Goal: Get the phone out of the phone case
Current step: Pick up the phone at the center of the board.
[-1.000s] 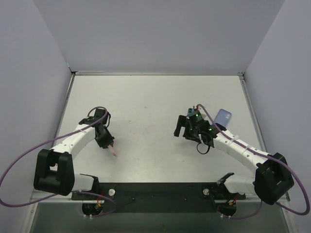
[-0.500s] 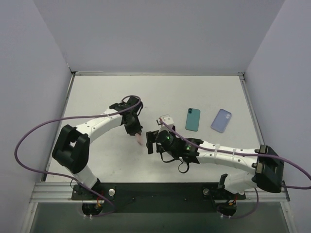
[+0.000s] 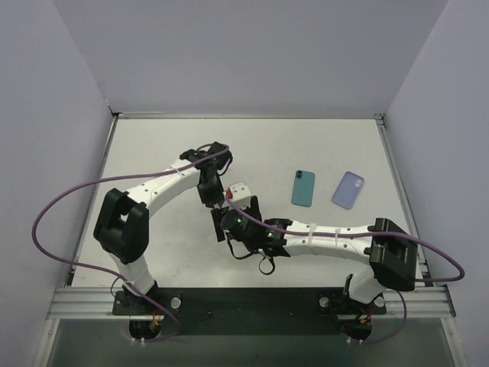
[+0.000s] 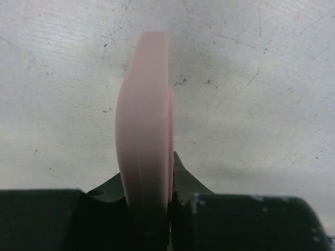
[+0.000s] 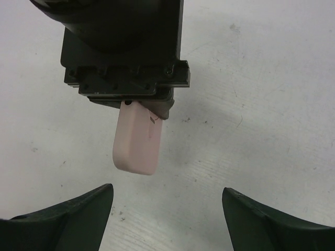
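— At 12 o'clock off your R gripper (image 5: pixel 166 191): pink phone case (image 5: pixel 138 141), nipped edge-on in L gripper (image 5: pixel 146 107), over table (image 5: pixel 261 78).
— R jaws?
— Spread wide, empty. Case prob. soft, light; you'd pinch its free end across the flat faces.

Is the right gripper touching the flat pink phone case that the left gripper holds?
Apart. The right wrist view shows bare white table between the open right gripper and the pink phone case.
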{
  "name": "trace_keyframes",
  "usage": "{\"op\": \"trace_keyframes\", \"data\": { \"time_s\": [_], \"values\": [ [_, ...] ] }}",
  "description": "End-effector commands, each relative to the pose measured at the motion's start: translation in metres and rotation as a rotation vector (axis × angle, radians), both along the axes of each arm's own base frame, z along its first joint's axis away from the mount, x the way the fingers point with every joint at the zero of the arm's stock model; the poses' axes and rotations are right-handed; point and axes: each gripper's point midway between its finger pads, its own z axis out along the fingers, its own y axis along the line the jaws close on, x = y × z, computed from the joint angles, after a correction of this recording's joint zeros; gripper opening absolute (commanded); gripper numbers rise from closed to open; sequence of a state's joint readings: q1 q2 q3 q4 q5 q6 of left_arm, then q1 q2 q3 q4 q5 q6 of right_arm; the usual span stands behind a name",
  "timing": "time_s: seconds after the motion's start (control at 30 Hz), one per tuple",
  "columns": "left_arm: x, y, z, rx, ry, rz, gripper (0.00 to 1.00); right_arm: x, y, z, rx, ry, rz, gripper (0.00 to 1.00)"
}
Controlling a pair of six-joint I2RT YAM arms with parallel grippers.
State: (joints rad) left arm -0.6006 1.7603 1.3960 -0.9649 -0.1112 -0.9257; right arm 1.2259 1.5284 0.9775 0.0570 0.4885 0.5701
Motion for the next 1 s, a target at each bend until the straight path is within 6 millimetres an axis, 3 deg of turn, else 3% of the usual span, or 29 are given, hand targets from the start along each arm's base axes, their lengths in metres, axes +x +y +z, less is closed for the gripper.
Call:
{"op": "trace_keyframes", "data": {
  "time_s": [0.0,0.2,0.27,0.33,0.37,0.53,0.67,0.7,0.73,0.8,0.83,0.87,0.9,0.93,0.97],
  "values": [
    [-0.007,0.001,0.02,-0.013,0.005,0.054,0.0,0.016,0.011,0.018,-0.009,-0.084,-0.041,0.8],
    [-0.01,-0.004,0.024,-0.024,0.002,0.039,0.0,0.028,0.025,0.016,-0.069,-0.121,-0.034,0.75],
    [-0.012,-0.003,0.025,-0.023,-0.001,0.037,0.0,0.03,0.031,0.018,-0.071,-0.125,-0.03,0.68],
    [-0.014,-0.002,0.026,-0.022,0.001,0.043,0.0,0.031,0.035,0.016,-0.074,-0.123,-0.027,0.57],
    [-0.014,0.0,0.024,-0.012,0.002,0.045,0.0,0.031,0.035,0.015,-0.076,-0.123,-0.026,0.44],
    [-0.014,-0.002,0.026,-0.031,-0.014,0.036,0.0,0.033,0.032,0.014,-0.069,-0.109,-0.05,0.0],
    [-0.011,-0.008,0.031,-0.069,-0.038,-0.004,0.03,0.037,0.014,0.006,-0.079,-0.085,-0.106,0.0],
    [-0.009,-0.009,0.033,-0.076,-0.049,-0.009,0.11,0.038,0.009,0.01,-0.066,-0.082,-0.119,0.0],
    [-0.007,-0.01,0.036,-0.087,-0.065,-0.013,0.16,0.036,-0.001,0.001,-0.067,-0.063,-0.138,0.0],
    [-0.003,-0.012,0.042,-0.105,-0.086,-0.029,0.22,0.044,-0.018,0.006,-0.028,-0.045,-0.181,0.0],
    [0.001,-0.014,0.047,-0.127,-0.109,-0.036,0.41,0.042,-0.028,-0.005,-0.026,-0.012,-0.187,0.0],
    [0.002,-0.017,0.051,-0.148,-0.118,-0.053,0.53,0.049,-0.04,-0.006,-0.009,0.003,-0.21,0.0],
    [0.003,-0.018,0.057,-0.17,-0.138,-0.061,0.59,0.053,-0.045,0.005,0.049,-0.002,-0.222,0.0],
    [0.009,-0.021,0.061,-0.195,-0.166,-0.067,0.8,0.051,-0.056,-0.004,0.051,0.017,-0.223,0.0],
    [0.008,-0.023,0.064,-0.217,-0.177,-0.089,0.9,0.058,-0.064,-0.003,0.082,0.036,-0.231,0.0]
  ]
}}
